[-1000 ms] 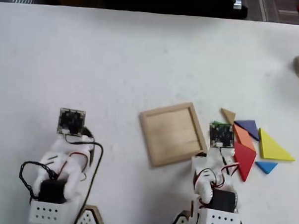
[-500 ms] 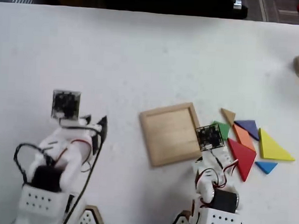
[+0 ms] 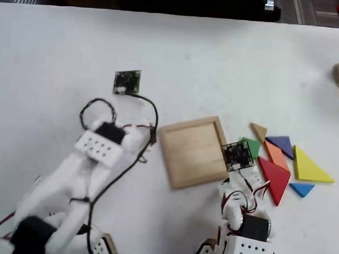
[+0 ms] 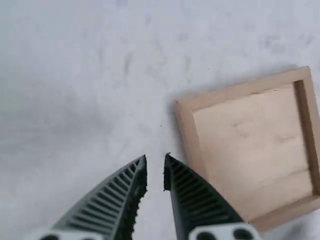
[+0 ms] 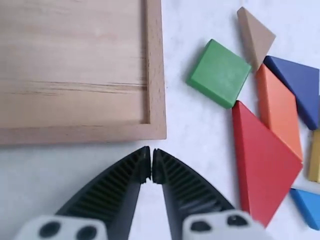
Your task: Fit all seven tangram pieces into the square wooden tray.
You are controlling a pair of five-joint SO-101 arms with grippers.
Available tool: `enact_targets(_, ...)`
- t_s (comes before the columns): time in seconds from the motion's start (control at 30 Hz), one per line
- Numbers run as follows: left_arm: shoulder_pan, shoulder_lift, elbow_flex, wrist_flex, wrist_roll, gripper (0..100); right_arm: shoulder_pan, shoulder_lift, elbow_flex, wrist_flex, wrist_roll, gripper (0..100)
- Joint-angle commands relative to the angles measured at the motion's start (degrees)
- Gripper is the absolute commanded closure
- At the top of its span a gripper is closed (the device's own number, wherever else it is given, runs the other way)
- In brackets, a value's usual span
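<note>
Tray: square wooden tray (image 3: 194, 151) sits empty on the counter (image 3: 161, 59).
Pieces: all seven lie loose beside the tray, on my right arm's side.
Left claw (image 4: 155, 165): parted a crack, empty, just beside the tray's opposite rim.
Right claw (image 5: 150, 154): clenched, empty, near a tray corner.
Step (my judgement): take the green square (image 5: 219, 73) first. Open wide, straddle its parallel edges, and keep clear of the red triangle (image 5: 262, 155).

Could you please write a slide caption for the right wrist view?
Right gripper, fingers shut, near a corner of the wooden tray; green square and red triangle outside.
</note>
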Motion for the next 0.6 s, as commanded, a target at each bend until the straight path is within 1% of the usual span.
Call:
enact_targets(0.0, 1.01, 11.91, -6.95, -5.10, 6.86, 91, 0.22, -0.75, 0.53, 0.13, 0.79, 97.8)
enact_targets(0.07, 1.27, 15.69, -9.23, -4.84, 8.88, 85, 0.13, -0.75, 0.53, 0.13, 0.79, 97.8)
enact_targets(0.13, 2.33, 17.98, -10.55, -4.57, 10.11, 77, 0.13, -0.75, 0.53, 0.13, 0.79, 97.8)
enact_targets(0.23, 5.49, 18.15, -10.90, -3.25, 10.81, 64, 0.13, -0.75, 0.53, 0.13, 0.88, 97.8)
enact_targets(0.3, 7.69, 16.92, -10.81, -2.64, 11.43, 60, 0.13, -0.75, 0.53, 0.13, 0.88, 97.8)
enact_targets(0.37, 9.10, 15.60, -10.64, -2.02, 11.60, 59, 0.13, -0.75, 0.53, 0.13, 0.88, 97.8)
enact_targets(0.47, 9.19, 16.13, -10.37, -2.02, 11.60, 61, 0.13, -0.75, 0.53, 0.13, 0.88, 97.8)
enact_targets(0.5, 8.84, 17.19, -10.46, -2.20, 11.60, 64, 0.13, -0.75, 0.53, 0.13, 0.88, 97.8)
enact_targets(0.57, 7.25, 20.44, -11.08, -2.55, 11.60, 73, 0.13, -0.75, 0.53, 0.13, 0.88, 97.8)
